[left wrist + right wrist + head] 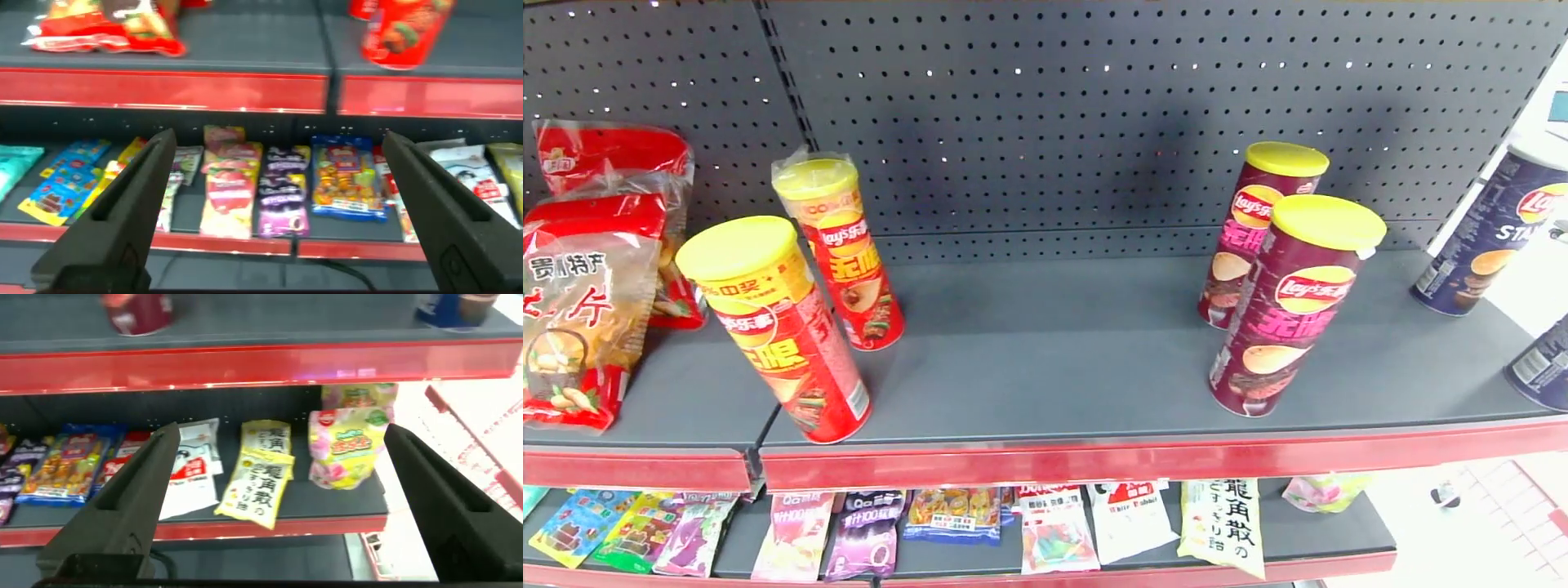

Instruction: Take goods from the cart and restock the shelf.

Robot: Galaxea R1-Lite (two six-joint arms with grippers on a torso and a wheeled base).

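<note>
Broadly, the upper shelf (1045, 359) is stocked in groups, with a wide bare stretch of board left between them. At nine o'clock in the head view, red snack bags (584, 310) are stood against the pegboard back (1094, 122). Just beside them, toward eight o'clock, a front red can (776, 327) with a yellow lid is stood near the shelf's lip, and a film-wrapped red can (845, 253) is set behind it. Toward three o'clock, a front maroon can (1298, 310) is placed before a rear maroon can (1262, 229), which is partly hidden by it. At the far three o'clock edge, two dark blue cans (1486, 237) are cut off by the frame. At six o'clock, the lower shelf (1323, 531) is lined with flat candy packets (866, 531).

The left gripper (278, 139) is held with its fingers spread wide on nothing, facing those packets. The right gripper (282, 429) is likewise spread and unloaded, facing a yellow packet (257, 469) and a pink-green bag (347, 445) on the lower shelf.
</note>
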